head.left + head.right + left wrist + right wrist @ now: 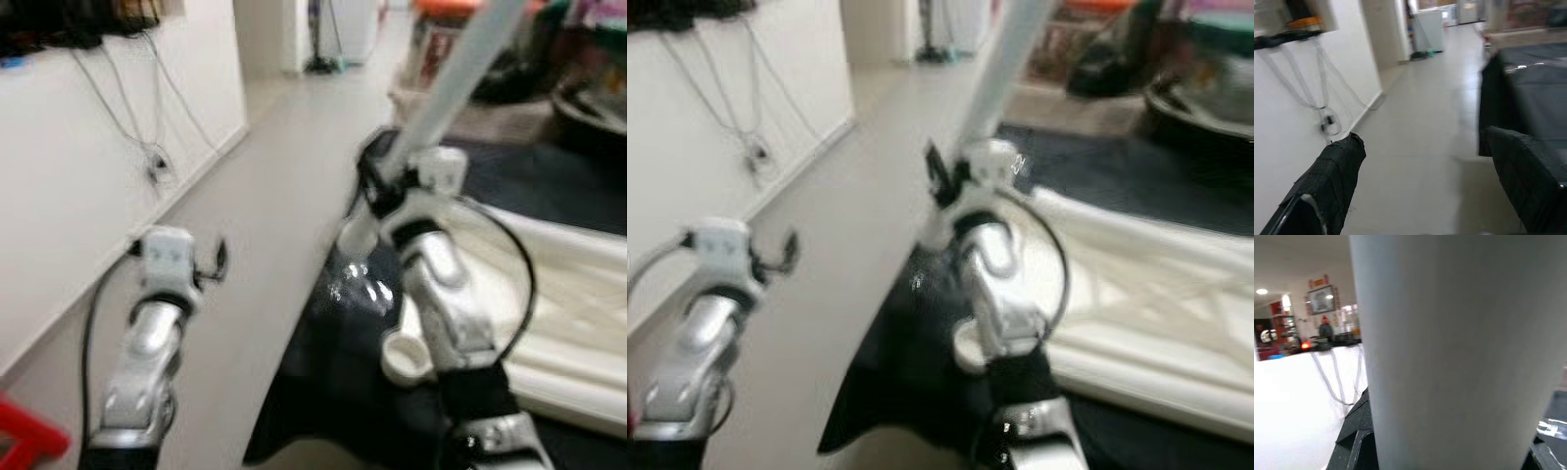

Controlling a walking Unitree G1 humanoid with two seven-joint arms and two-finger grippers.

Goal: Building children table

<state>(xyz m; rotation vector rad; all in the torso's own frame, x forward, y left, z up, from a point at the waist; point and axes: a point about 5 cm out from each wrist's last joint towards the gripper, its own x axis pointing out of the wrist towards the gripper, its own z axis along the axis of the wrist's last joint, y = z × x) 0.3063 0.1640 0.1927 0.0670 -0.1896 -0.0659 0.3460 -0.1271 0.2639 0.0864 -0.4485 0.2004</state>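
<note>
right claw pinching white table leg, tilted above black mat's near-left edge | left claw spread over grey floor | white tabletop on mat | white wall, cables

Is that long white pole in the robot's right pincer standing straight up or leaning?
Leaning. The white pole slants up and away from the right pincer, which is shut on it, above the black sheet.
</note>
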